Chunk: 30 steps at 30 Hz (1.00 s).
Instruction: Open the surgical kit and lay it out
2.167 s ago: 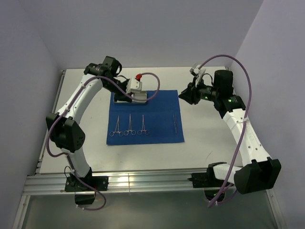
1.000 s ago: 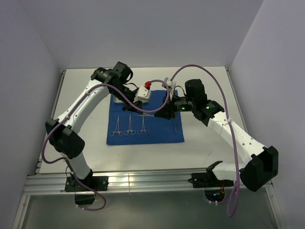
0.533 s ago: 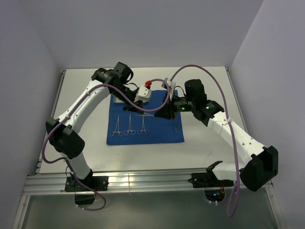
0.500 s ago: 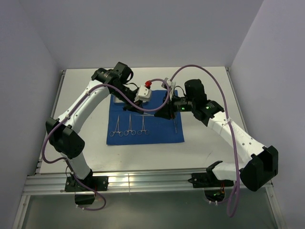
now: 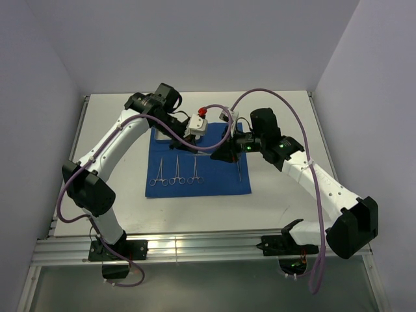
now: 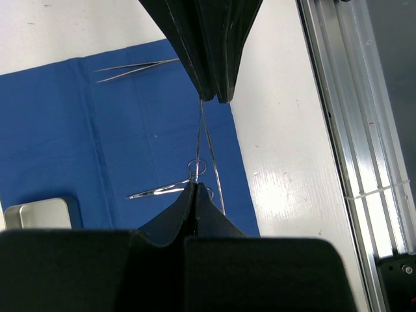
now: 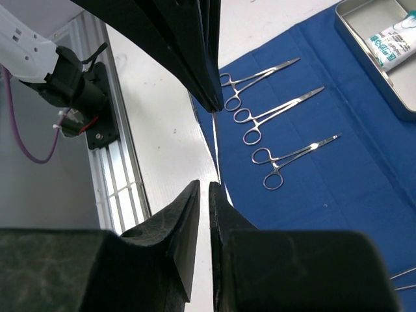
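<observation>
Left claw (image 6: 195,189), fingers pressed together, pinches one end of slim steel tweezers (image 6: 210,148) held above the royal-blue cloth wrap (image 5: 218,183), which lies spread on the white counter (image 5: 279,195). Right claw (image 7: 205,192) meets the other end with its fingers a sliver apart around it; whether they press it I cannot tell.

The right wrist view shows three ring-handled steel clamps (image 7: 283,109) side by side on the cloth's left part. It also shows a white-green packet (image 7: 393,47) inside the shallow rectangular steel tray (image 7: 367,23) at the cloth's far edge. The left wrist view catches only one clamp and a tray corner, but shows a second pair of tweezers (image 6: 136,65) whole on the cloth's right part.
</observation>
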Motion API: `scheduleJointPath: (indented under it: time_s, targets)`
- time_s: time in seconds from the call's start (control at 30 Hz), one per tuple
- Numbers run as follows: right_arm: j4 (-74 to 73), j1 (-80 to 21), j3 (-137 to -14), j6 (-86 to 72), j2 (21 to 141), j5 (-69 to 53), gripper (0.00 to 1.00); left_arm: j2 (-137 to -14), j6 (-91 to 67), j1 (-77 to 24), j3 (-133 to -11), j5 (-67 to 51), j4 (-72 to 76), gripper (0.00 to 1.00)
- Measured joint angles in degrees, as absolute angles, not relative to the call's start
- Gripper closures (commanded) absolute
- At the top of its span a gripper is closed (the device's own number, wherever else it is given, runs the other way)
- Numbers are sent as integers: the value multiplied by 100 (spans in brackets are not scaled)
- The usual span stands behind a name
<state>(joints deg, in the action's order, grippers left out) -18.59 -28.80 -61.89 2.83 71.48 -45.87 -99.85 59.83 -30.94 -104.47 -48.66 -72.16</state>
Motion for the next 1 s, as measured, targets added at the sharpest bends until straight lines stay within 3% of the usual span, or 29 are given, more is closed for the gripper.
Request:
scheduleJointPath:
  time_s: [0.33,0.73,0.83,0.87,0.9,1.0]
  targets:
    - [-1865,-2902,-6187,285,7148,-4576,83,-9900,5859,-3072,-10475,-5015,-7050,100]
    - [-1144,-2816,-5935,-572,6661,-4912,74,-9793,5885,-3072,-10339,-5037,-7035,100]
    - [-906,-2718,-6045,-1052,6674,-5092,65,-9684,5955,-3070,-10235,-5124,-6984,100]
    - [-854,-2657,-6084,-1175,6718,-5159,52,-9623,6007,-3072,-10175,-5137,-6971,100]
    - [-823,-2578,-6125,-1302,6779,-5231,46,-9548,6080,-3070,-10106,-5146,-6960,100]
    - [-915,-2368,-6309,-1520,7087,-5513,40,-9338,6346,-3070,-9970,-5159,-6995,100]
